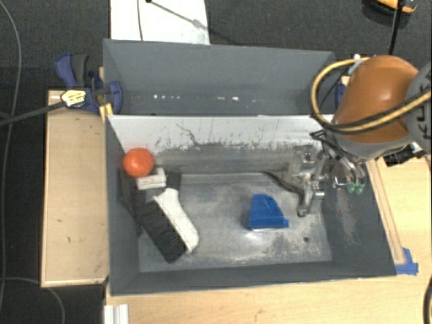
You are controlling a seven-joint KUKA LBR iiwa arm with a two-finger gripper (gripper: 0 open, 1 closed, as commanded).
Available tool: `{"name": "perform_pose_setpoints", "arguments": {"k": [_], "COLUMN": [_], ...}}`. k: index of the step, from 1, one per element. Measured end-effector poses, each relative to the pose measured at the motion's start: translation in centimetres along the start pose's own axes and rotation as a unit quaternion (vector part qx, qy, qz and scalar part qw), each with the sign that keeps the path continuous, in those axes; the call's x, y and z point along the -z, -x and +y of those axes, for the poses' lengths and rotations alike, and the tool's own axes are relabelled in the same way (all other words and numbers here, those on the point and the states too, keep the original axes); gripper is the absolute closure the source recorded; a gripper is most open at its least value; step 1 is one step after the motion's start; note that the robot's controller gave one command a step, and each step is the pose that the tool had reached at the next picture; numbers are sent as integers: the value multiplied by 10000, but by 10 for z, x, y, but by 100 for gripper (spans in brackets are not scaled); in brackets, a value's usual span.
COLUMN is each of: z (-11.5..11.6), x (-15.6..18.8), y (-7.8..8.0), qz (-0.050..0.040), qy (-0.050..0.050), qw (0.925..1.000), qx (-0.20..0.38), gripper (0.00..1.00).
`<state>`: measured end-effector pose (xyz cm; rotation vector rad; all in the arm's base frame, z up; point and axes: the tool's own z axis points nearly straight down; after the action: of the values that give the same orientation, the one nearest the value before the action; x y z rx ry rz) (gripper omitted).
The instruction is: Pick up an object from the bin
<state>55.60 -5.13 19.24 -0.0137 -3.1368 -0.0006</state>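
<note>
The gripper (304, 202) hangs low at the right side of the bin (216, 79), under the arm's orange cover (374, 98) at the frame's right edge. Whether it is spread or pressed together cannot be told, and nothing can be made out in its grasp. Just to its lower left, near the middle of the bin floor, lies a blue wedge-shaped block (265, 214), close to the gripper but apart from it. Well apart, at the left side of the bin, a brush (167, 225) with a white handle and black bristles lies slantwise. Above it sits a small pale block (152, 180), and an orange ball (138, 162) rests against the upper left corner of the floor.
</note>
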Motion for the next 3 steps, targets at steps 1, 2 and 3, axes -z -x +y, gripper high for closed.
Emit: {"name": "perform_pose_setpoints", "arguments": {"k": [1,2,3], "z": [0,30,49], "x": [5,-65,-120], "y": [2,-10,-21], "qz": [-42,-47,-46], "qy": [-4,1,-2], "qw": [10000,9995,9938], "qx": [8,-327,-1111], "gripper": [0,0,0]}}
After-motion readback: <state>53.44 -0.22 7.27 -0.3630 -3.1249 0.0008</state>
